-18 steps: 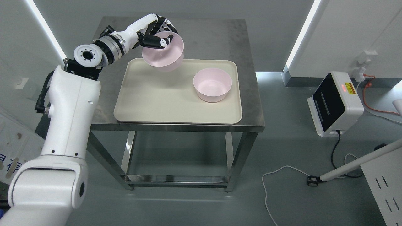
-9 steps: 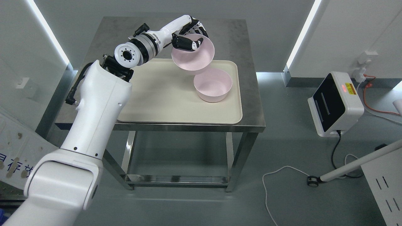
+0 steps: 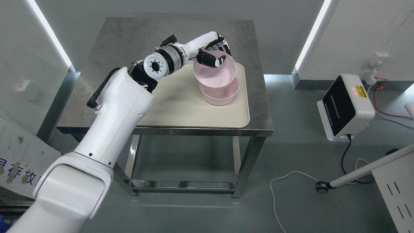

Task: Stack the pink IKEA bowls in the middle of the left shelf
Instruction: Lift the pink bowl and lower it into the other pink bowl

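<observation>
Pink bowl (image 3: 215, 72): you hold it tilted, directly over the second bowl (image 3: 220, 94) on the tray (image 3: 181, 113).
Left robot hand (image 3: 213, 53): pinching its far rim.

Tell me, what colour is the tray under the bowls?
The tray is cream, a pale off-white. It shows in the head view, the only one here.
</observation>
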Robot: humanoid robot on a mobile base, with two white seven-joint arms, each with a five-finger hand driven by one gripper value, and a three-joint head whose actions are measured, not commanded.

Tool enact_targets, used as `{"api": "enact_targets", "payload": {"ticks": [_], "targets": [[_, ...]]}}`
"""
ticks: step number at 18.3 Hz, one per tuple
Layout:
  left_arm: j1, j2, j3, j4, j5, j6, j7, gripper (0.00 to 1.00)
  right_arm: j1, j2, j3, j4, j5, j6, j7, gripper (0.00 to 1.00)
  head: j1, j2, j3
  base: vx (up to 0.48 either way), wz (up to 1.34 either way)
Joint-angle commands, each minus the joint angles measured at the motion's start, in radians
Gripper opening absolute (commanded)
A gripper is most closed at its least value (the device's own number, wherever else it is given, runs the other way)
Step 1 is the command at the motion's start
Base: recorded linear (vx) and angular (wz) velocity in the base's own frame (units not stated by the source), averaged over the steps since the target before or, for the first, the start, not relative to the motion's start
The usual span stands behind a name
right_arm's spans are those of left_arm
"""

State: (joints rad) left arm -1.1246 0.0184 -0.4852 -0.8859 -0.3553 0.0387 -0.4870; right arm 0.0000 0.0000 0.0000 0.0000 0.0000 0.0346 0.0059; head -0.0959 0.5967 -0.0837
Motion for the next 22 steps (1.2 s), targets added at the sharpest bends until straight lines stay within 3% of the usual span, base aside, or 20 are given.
{"api": "enact_targets", "payload": {"ticks": [1, 7, 8, 9, 10, 16, 19, 22], "targets": [[-0.012, -0.001, -0.121, 0.013, 0.022, 0.015, 0.002, 0.03, 0.029, -0.017, -0.012, -0.034, 0.000, -0.001, 0.000, 1.00, 0.0000, 0.000, 0.000, 0.000, 0.00], [-0.018, -0.001, -0.101, 0.024, 0.029, 0.024, 0.016, 0.08, 0.029, -0.017, -0.012, -0.034, 0.000, -0.001, 0.000, 1.00, 0.0000, 0.000, 0.000, 0.000, 0.00], [-0.032, -0.001, -0.099, 0.034, 0.029, 0.023, 0.052, 0.17, 0.029, -0.017, -0.011, -0.034, 0.000, -0.001, 0.000, 1.00, 0.0000, 0.000, 0.000, 0.000, 0.00], [-0.049, -0.001, -0.108, 0.057, 0.021, 0.023, 0.101, 0.44, 0.029, -0.017, -0.011, -0.034, 0.000, 0.001, 0.000, 1.00, 0.0000, 0.000, 0.000, 0.000, 0.00], [-0.063, -0.001, -0.112, 0.077, 0.016, 0.023, 0.113, 0.60, 0.029, -0.017, -0.011, -0.034, 0.000, 0.001, 0.000, 1.00, 0.0000, 0.000, 0.000, 0.000, 0.00], [-0.098, -0.001, 0.031, 0.058, 0.022, 0.015, 0.110, 0.77, 0.029, -0.017, -0.011, -0.034, 0.000, -0.001, 0.000, 1.00, 0.0000, 0.000, 0.000, 0.000, 0.00], [-0.016, -0.001, 0.192, -0.172, 0.022, 0.030, 0.082, 0.80, 0.029, -0.017, -0.011, -0.034, 0.000, -0.001, 0.000, 1.00, 0.0000, 0.000, 0.000, 0.000, 0.00], [0.107, -0.001, 0.295, -0.388, 0.026, 0.104, -0.027, 0.80, 0.029, -0.017, -0.011, -0.034, 0.000, -0.001, 0.000, 1.00, 0.0000, 0.000, 0.000, 0.000, 0.00]]}}
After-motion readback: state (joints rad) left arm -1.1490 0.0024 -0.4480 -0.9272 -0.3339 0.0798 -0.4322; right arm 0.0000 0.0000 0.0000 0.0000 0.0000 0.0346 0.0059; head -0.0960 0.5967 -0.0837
